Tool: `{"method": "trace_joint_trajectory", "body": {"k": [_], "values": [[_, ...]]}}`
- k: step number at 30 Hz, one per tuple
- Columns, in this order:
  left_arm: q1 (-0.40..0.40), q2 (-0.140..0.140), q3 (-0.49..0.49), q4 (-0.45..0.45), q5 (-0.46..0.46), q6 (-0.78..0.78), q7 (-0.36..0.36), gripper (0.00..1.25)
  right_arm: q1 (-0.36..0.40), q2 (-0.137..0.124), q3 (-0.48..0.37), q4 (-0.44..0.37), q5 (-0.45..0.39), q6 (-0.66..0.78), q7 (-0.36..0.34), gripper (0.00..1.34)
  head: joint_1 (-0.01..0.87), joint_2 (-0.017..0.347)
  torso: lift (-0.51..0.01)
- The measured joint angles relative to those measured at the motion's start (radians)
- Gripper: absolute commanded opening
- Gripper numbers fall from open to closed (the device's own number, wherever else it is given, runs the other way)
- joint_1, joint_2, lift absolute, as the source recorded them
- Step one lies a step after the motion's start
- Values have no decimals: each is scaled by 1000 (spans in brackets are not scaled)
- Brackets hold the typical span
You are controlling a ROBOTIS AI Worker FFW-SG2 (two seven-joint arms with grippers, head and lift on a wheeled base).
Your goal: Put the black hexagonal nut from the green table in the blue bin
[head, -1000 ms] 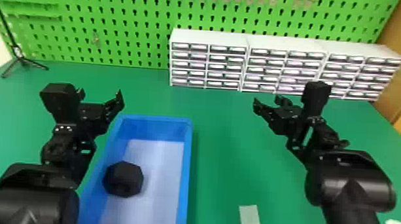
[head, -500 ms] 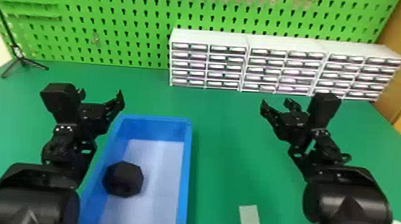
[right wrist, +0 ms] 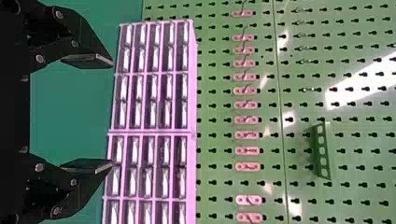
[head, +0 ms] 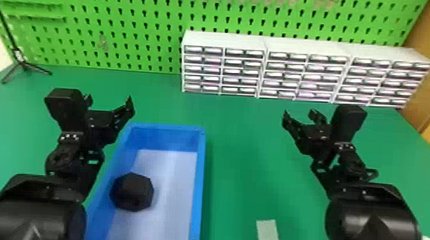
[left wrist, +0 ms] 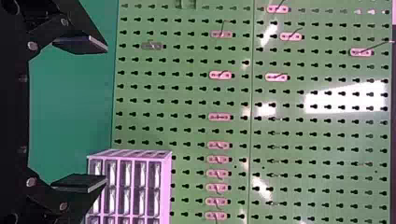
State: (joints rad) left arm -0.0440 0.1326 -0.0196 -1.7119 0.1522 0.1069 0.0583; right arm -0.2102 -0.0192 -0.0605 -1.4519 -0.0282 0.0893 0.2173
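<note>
1. The black hexagonal nut [head: 132,192] sits in the blue bin [head: 199,184], toward its left wall.
2. The left gripper [head: 109,100] has its fingers spread wide.
3. The right gripper [head: 299,114] gapes too, over the green desk [head: 240,165].

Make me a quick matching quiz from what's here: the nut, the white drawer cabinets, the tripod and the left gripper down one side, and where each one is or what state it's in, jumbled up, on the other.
Things:
1. black nut
2. white drawer cabinets
3. tripod
4. left gripper

Places or states:
A. lined up in a row in front of the green pegboard
B. jaws apart, holding nothing
C. standing at the far left of the green table
D. lying inside the blue bin

Right pairs: 1-D, 2-A, 3-C, 4-B
</note>
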Motion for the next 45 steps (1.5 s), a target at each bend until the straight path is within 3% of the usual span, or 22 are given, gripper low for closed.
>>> {"method": "trace_joint_trajectory", "body": {"k": [11, 45], "values": [[-2, 0, -1, 0, -3, 6, 0, 965, 16, 7, -10, -8, 10, -19, -34, 833, 683, 28, -96], [2, 1, 7, -6, 0, 16, 0, 965, 29, 7, -17, -14, 14, -25, -36, 831, 683, 28, -96]]}}
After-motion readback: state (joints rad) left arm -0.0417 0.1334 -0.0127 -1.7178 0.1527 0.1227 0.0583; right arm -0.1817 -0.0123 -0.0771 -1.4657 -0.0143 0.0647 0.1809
